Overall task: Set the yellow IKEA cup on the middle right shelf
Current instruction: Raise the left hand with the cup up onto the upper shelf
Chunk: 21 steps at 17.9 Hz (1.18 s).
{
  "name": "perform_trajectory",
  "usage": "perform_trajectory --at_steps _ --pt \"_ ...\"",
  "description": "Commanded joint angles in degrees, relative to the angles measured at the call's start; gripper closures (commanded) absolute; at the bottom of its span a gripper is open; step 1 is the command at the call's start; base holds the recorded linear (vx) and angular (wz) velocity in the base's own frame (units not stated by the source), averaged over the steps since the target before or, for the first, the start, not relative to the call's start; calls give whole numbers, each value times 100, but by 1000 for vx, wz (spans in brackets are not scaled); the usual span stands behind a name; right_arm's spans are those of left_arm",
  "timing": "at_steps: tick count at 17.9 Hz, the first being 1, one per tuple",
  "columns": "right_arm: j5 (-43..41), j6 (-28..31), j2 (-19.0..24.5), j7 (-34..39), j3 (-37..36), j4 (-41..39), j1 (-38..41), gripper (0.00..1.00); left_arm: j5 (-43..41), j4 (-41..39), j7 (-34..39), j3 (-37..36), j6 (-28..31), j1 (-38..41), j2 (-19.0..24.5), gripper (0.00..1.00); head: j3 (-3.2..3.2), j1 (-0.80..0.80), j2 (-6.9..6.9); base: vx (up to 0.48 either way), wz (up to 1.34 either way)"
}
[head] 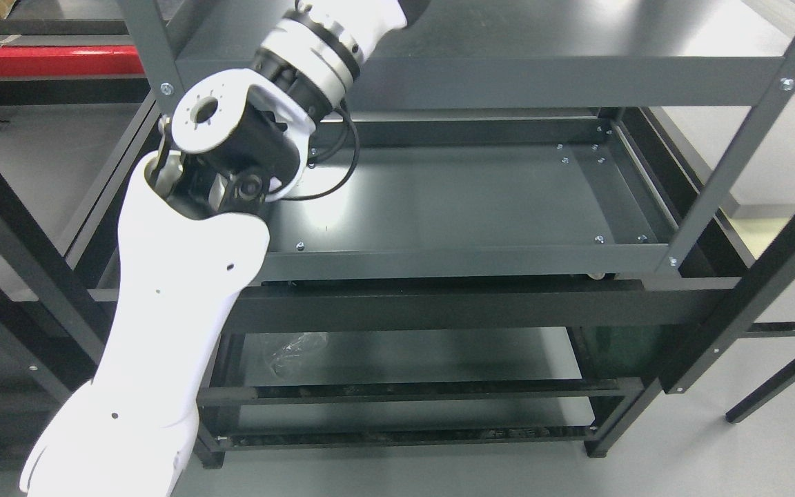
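Observation:
My left arm (163,310) rises from the lower left, bends at the white and black elbow joint (232,152) and runs up past the picture's top edge over the top shelf (542,69). Its hand is out of the picture. No yellow cup shows anywhere. The middle shelf (473,200) of the dark grey metal rack lies bare below the top shelf. My right arm does not show.
Rack uprights (735,159) cross at the right and left. A crumpled clear plastic bag (294,348) lies on the lower shelf. A pale table edge (777,238) stands at the right, and a red bar (45,61) at the upper left.

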Motion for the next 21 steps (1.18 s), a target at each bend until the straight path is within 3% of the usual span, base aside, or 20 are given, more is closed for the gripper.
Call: perform_trajectory --at_steps 1,4,13,17,21 --pt "-140 10 -100 37 97 -1 76 1 194 2107 8 287 306 -715 100 100 0 0 0 92 54" --pt "-140 10 -100 37 97 -1 76 1 141 2470 -18 226 324 -715 100 100 0 0 0 49 39" --pt "-140 10 -100 37 97 -1 76 1 149 2558 -44 -47 455 -697 100 95 0 0 0 -4 -3" --pt "-140 10 -100 37 97 -1 76 1 70 2558 -115 -117 851 -706 100 63 0 0 0 0 0" --pt "-140 10 -100 37 97 -1 76 1 -166 2558 -150 -126 869 -706 100 37 0 0 0 0 0"
